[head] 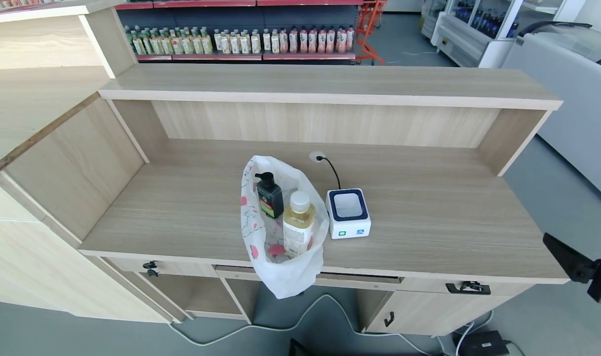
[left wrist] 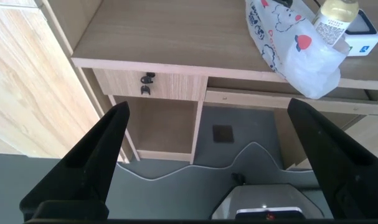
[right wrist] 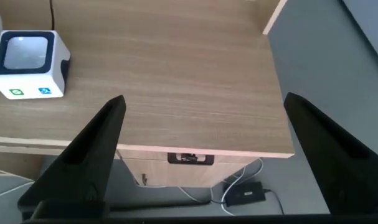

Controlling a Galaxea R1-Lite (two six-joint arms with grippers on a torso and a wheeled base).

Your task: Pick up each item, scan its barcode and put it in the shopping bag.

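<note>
We judge the task nearly done: the black pump bottle [head: 269, 199] and the yellow bottle [head: 298, 223] stand inside the shopping bag [head: 253, 220] on the table [head: 429, 212], just left of the scanner [head: 348, 213], while our left pincer [left wrist: 204, 165] and right pincer [right wrist: 201, 162] are wide open and empty.

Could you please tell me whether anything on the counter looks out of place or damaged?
Only the shopping bag: part of it sags over the counter's front edge. Nothing looks spilled or damaged.
</note>
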